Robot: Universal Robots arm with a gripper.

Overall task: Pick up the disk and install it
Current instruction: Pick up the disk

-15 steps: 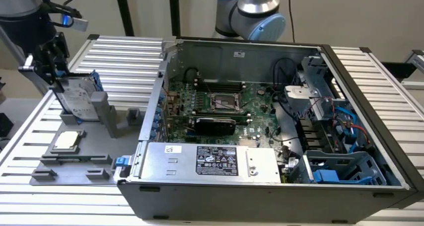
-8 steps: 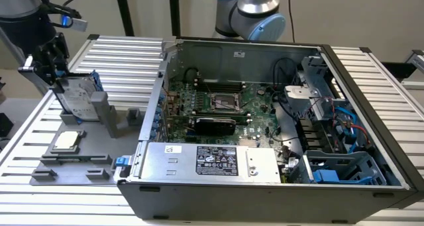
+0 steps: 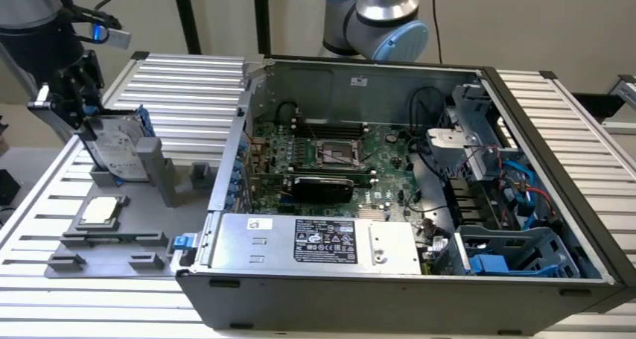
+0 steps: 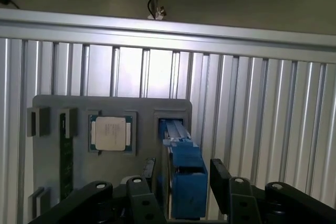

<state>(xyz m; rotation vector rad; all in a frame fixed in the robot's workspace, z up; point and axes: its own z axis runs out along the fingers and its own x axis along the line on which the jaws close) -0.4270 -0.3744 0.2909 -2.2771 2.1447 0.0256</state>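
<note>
Ext view, left to right: black gripper [image 3: 91,115] at far left, right at the top of the disk [image 3: 121,147] (flat silver-grey drive w/ white label, bright blue plastic carrier). Disk stands on edge, slightly tilted, in a slot of the grey upright holder [image 3: 159,168] on a flat grey fixture plate [image 3: 149,223], outside the PC. Small square silver CPU chip [image 3: 103,210] lies in a recess near the disk on the same plate. Plate sits on a ribbed aluminium table [image 3: 189,78]. Further right is an open black PC case [image 3: 556,153]. Inside it: silver power-supply box [image 3: 318,242] w/ black-white label along the near wall, green motherboard [image 3: 328,156] behind that, blue drive cage [image 3: 507,257] in the near corner at ext view's right. Grey arm joint w/ blue cap [image 3: 383,18] behind the case.

Wrist view adds: black fingers [image 4: 220,177] straddle the disk [image 4: 186,187], one each side, set a bit wider than the carrier. A thin gap shows on one side, so not clamped. CPU chip [image 4: 110,133] is apart from the fingers.
</note>
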